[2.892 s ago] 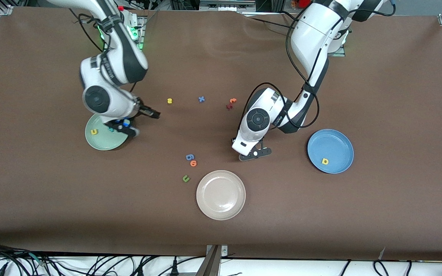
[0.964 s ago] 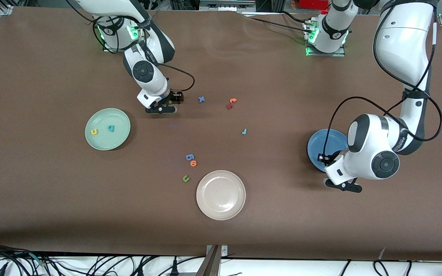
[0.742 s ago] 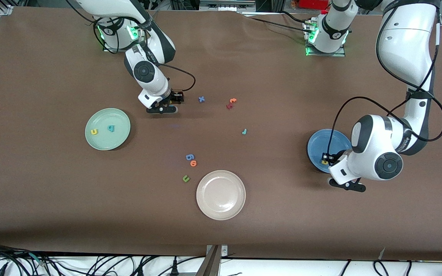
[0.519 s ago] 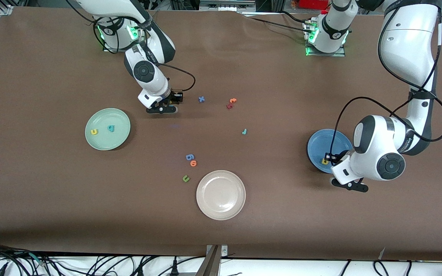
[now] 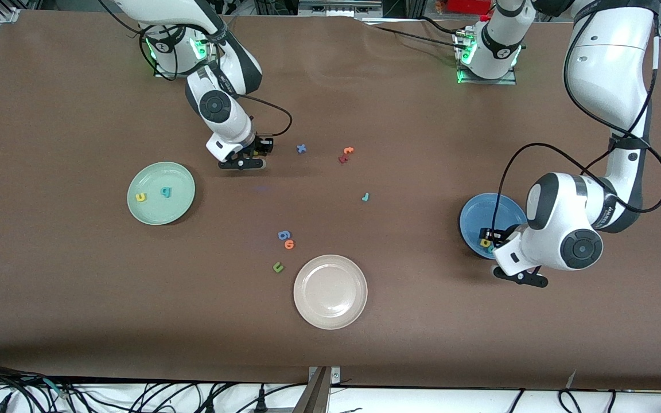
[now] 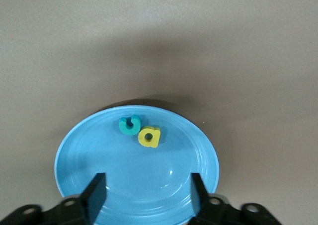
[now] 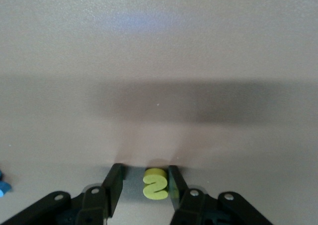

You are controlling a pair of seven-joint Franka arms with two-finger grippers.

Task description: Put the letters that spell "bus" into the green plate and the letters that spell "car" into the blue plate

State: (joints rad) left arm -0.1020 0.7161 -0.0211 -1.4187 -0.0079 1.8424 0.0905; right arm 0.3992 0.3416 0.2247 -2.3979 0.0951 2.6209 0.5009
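Observation:
The blue plate [image 6: 89,155] holds the teal "c" [image 6: 129,125] and the yellow "a" [image 6: 149,136] side by side. My left gripper [image 6: 146,195] hangs open over that plate [image 5: 479,215], empty. My right gripper [image 7: 144,185] is down on the table with the yellow "s" [image 7: 155,184] between its fingers. One finger touches the "s" and the other stands a little off. The green plate [image 5: 161,213] holds the yellow "u" [image 5: 141,197] and the teal "b" [image 5: 166,191]. The teal "r" [image 5: 365,197] lies on the table mid-way between the arms.
A cream-white plate [image 5: 330,307] sits nearest the front camera. Loose letters lie about: a blue "x" [image 5: 301,148], an orange and a red one [image 5: 346,154], a blue "g"-like one [image 5: 284,234], an orange "o" [image 5: 289,244] and a dark green "u" [image 5: 277,267].
My left gripper has opened and the teal "c" now lies in the blue plate beside the "a". My right gripper's fingers have drawn in around the yellow "s".

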